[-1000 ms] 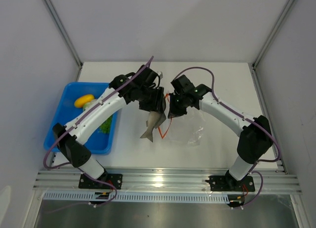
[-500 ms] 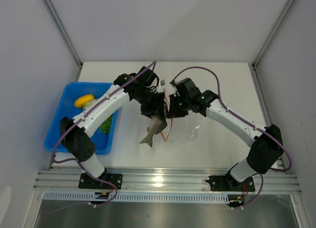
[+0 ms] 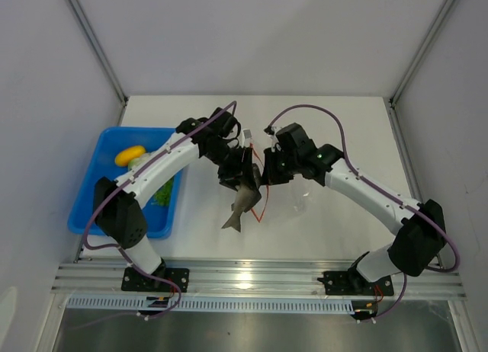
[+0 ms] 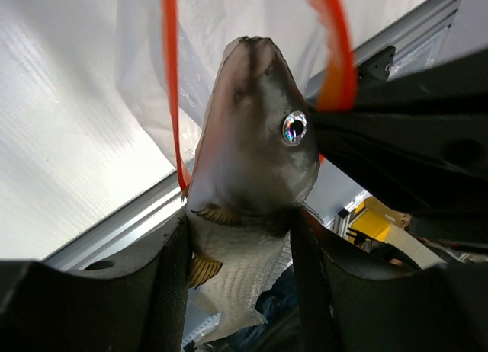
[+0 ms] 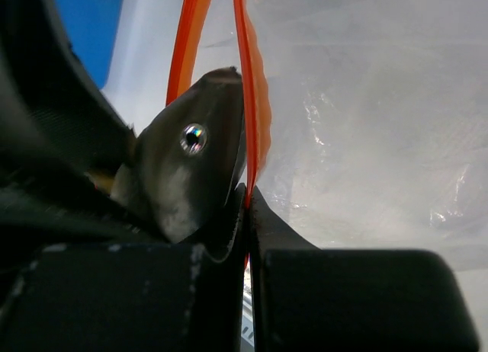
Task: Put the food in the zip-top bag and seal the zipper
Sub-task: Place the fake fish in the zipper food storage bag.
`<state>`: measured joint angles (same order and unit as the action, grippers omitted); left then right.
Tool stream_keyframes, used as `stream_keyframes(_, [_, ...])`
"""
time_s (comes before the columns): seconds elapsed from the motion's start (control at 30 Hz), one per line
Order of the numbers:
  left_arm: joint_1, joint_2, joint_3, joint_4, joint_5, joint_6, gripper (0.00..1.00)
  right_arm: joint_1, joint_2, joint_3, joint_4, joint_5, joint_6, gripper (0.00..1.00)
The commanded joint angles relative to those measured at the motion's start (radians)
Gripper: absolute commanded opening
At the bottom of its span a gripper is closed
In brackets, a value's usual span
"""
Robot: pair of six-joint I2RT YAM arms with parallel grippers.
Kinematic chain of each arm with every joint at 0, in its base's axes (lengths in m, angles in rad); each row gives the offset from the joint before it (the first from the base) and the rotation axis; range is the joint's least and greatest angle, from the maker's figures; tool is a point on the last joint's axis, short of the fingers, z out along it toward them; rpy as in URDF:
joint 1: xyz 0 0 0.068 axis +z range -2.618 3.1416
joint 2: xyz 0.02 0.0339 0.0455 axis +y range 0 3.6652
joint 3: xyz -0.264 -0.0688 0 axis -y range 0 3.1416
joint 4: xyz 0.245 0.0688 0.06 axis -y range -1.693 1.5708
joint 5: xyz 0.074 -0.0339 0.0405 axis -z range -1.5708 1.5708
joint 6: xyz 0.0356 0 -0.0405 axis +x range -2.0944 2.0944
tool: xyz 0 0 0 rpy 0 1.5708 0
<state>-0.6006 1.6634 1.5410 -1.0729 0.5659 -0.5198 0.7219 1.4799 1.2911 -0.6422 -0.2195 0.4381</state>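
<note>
one grey toy fish [image 4: 252, 139] is clamped between the fingers of the left hand [image 3: 239, 175], its head between the two sides of the orange strip [image 5: 255, 100] at the mouth of the one clear bag [image 5: 366, 123]. the right hand [image 5: 246, 207] is pinched together on that strip. the top view shows the fish's tail, the white surface [image 3: 343, 123], and one blue tray [image 3: 85, 207] at the left holding a yellow fruit [image 3: 130, 155] and green bits [image 3: 163, 192]. only the wrist views show the fish's shiny eye.
</note>
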Motion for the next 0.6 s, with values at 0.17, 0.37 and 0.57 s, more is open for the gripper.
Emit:
stream_keyframes(0.17, [0.012, 0.032, 0.007, -0.015, -0.029, 0.0, 0.01, 0.017, -0.09, -0.035, 0.105, -0.072, -0.05, 0.0])
stream_keyframes(0.37, [0.019, 0.075, 0.047, -0.068, -0.194, 0.004, 0.0, 0.021, -0.078, -0.024, 0.105, -0.139, -0.068, 0.0])
stream_keyframes(0.57, [0.019, 0.039, 0.056, -0.035, -0.411, -0.084, 0.0, 0.022, 0.009, 0.019, 0.119, -0.288, 0.002, 0.0])
